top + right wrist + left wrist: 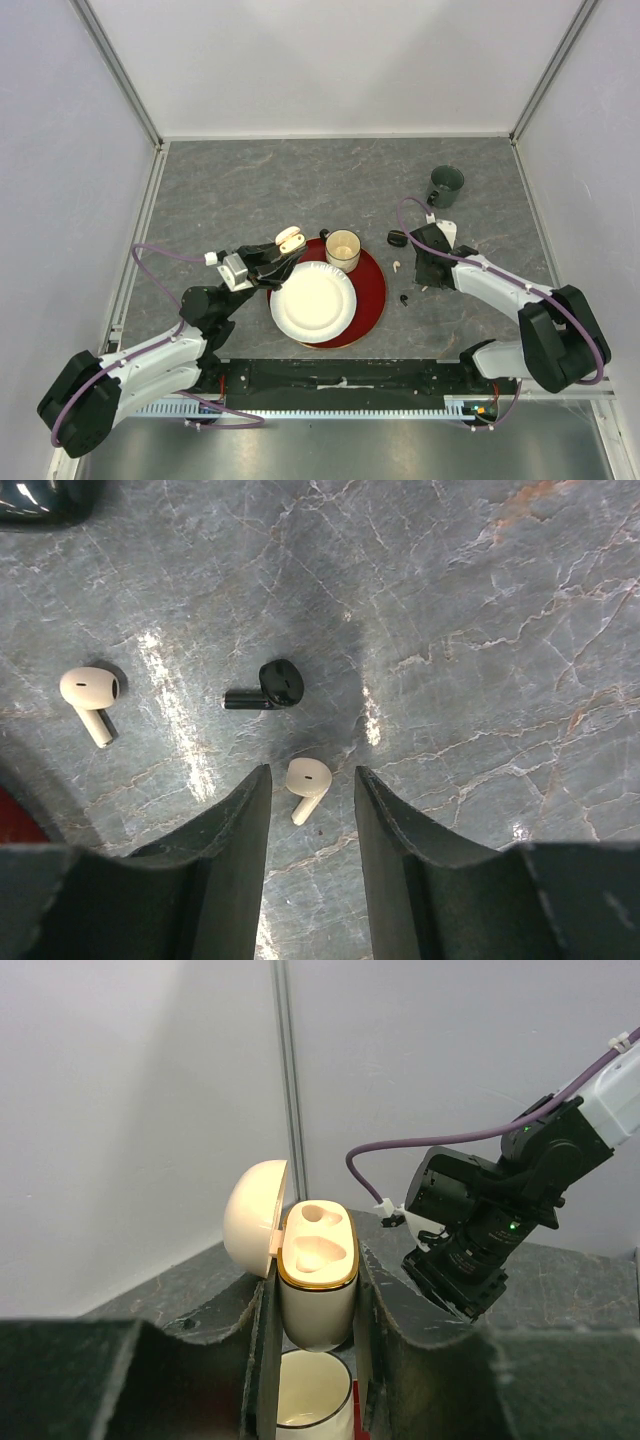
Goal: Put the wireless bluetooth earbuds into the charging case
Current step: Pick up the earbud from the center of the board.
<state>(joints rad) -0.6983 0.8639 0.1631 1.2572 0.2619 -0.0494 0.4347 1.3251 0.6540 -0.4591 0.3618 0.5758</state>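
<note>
My left gripper [280,250] is shut on the open white charging case [291,240] and holds it above the red plate's far edge. In the left wrist view the case [318,1260] stands upright between the fingers, lid [255,1215] swung left, both sockets empty. My right gripper [424,268] is open, low over the table right of the plate. In the right wrist view a white earbud [307,780] lies between its fingertips [262,780], untouched. A black earbud [268,688] and another white earbud [90,692] lie beyond. The top view shows a white bud [398,266] and a black bud [404,298].
A cream mug [343,249] and a white paper plate [313,301] sit on the red plate [372,290]. A dark mug [445,185] stands at the back right. A small black case-like object [397,238] lies near the right gripper.
</note>
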